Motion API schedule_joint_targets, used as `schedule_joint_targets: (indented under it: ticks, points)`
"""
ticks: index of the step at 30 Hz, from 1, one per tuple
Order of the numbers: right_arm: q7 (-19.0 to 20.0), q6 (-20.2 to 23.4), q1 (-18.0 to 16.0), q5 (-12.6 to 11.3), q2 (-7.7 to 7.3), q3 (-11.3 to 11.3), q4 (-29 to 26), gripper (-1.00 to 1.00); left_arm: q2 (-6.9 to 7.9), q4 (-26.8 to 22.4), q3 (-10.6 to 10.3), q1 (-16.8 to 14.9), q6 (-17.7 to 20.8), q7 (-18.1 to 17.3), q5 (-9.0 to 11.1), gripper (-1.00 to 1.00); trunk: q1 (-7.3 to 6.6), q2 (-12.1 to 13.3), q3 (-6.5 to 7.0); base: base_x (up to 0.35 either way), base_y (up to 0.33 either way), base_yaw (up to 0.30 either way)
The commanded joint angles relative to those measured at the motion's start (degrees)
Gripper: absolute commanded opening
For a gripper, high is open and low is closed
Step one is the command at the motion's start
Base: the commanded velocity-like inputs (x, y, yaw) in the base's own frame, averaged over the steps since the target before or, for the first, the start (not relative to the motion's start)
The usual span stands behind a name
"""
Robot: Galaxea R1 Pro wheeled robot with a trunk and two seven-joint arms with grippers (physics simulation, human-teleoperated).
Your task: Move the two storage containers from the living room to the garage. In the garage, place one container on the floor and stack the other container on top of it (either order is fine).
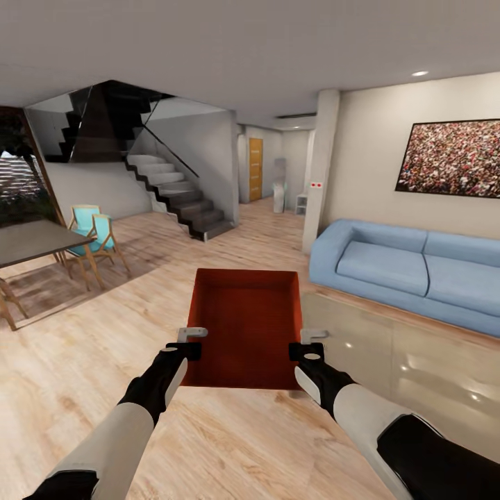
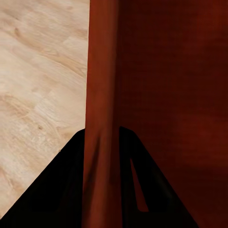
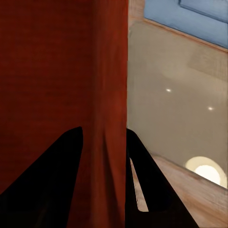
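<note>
One orange-red open-top storage container (image 1: pixel 246 326) hangs in front of me over the living room's light wood plank floor (image 1: pixel 104 347). My left gripper (image 1: pixel 189 340) is shut on its left wall and my right gripper (image 1: pixel 309 344) is shut on its right wall. In the left wrist view the dark fingers of the left gripper (image 2: pixel 102 156) pinch the thin red wall (image 2: pixel 99 85). In the right wrist view the right gripper (image 3: pixel 104 152) clamps the opposite wall (image 3: pixel 111 71) the same way. The garage is out of view.
A glossy beige low table (image 1: pixel 389 347) stands close on my right, with the blue sofa (image 1: pixel 410 267) behind it. A dark dining table (image 1: pixel 35 239) and turquoise chairs (image 1: pixel 94 232) are at the left. Stairs (image 1: pixel 180 194), a pillar (image 1: pixel 319 167) and a hallway with a wooden door (image 1: pixel 255 169) lie ahead.
</note>
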Motion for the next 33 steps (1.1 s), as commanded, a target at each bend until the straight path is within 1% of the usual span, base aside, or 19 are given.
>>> schedule_joint_targets:
  ticks: [1,26,30,33]
  points:
    - [-0.1,-0.5,-0.1,1.0,0.9,-0.7,-0.2,-1.0,-0.38,0.0,0.8,0.0,0.3,-0.2,-0.2,-1.0,0.04,-0.1,-0.12,0.0,0.0,0.273]
    - [-0.1,-0.5,-0.1,1.0,0.9,-0.7,-0.2,-1.0,-0.47,0.1,0.8,0.0,0.3,-0.2,-0.2,-1.0,0.04,-0.1,-0.12,0.0,0.0,0.278]
    - [-0.1,-0.5,-0.1,1.0,0.9,-0.7,-0.2,-1.0,-0.41,0.1,0.8,0.0,0.4,-0.2,-0.2,-1.0,0.04,-0.1,-0.12,0.039,0.0,0.131]
    - [-0.1,-0.5,-0.1,1.0,0.9,-0.7,-0.2,-1.0,-0.39,0.3,0.8,0.0,0.4,-0.2,-0.2,-1.0,0.04,-0.1,-0.12,0.216,0.039,0.026]
